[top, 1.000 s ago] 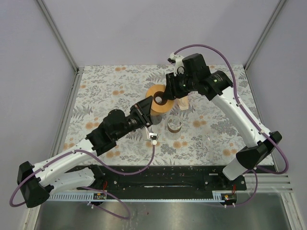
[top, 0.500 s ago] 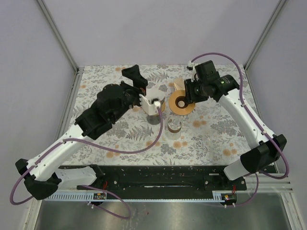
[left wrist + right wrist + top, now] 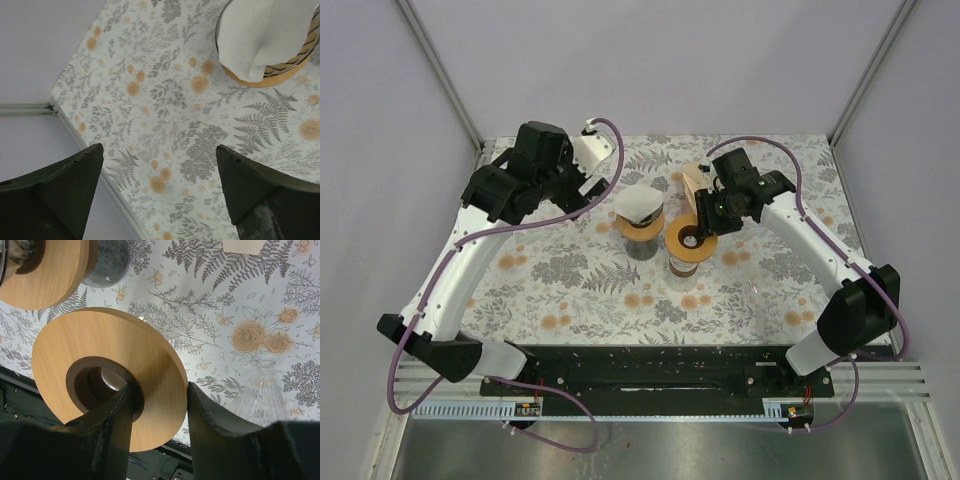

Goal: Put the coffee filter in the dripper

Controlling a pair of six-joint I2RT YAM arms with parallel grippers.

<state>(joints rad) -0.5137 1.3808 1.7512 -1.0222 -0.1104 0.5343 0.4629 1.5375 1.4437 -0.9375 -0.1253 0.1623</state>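
1. A table (image 3: pixel 570 290) covered in a grey-and-orange floral print stands between plain pale walls (image 3: pixel 650 60), with metal frame posts rising at its far corners.
2. The left gripper (image 3: pixel 159 150) hangs above the far-left part of the table. Its two dark fingers are spread wide with nothing between them, only floral print below.
3. The right gripper (image 3: pixel 159 390) is clamped on a wooden disc (image 3: pixel 85 355). One finger goes through the disc's dark centre hole and the other presses on its outer rim.
4. That disc is held above the middle of the table, tilted, just right of the dripper (image 3: pixel 642 240).
5. The dripper, a wooden collar on a dark glass body, stands upright near the table's middle, a little toward the far edge.
6. The coffee filter (image 3: pixel 640 204) sits in the dripper's mouth. White paper fills most of the collar, with a soft fold running toward the rim. Which way its tip points cannot be told.
7. A wooden block (image 3: pixel 696 182) lies beyond the disc, toward the far edge.
8. A clear ribbed glass piece (image 3: pixel 260 390) stands on the print to the right.
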